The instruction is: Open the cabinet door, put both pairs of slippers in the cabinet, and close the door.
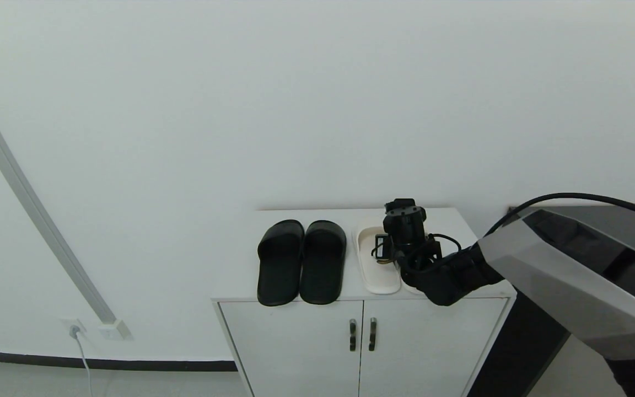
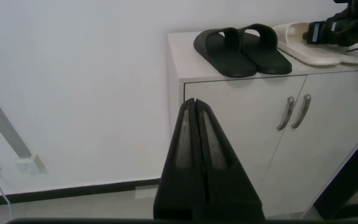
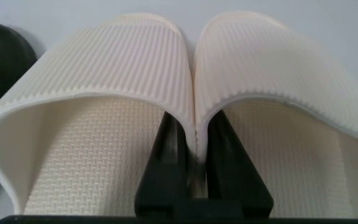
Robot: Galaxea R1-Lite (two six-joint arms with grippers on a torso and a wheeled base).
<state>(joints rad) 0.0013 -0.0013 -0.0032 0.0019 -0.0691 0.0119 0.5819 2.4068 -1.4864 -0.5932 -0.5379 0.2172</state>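
The right pincer holds both white slippers by their inner straps; next it must lift them, but the cabinet door is shut

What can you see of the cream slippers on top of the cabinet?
The cream slippers are a ribbed, foam-looking pair with wide straps and textured footbeds, lying flat, side by side, on the right part of the white cabinet top, beside the black slippers. The right gripper has one finger inside each, pinching their touching inner strap walls.
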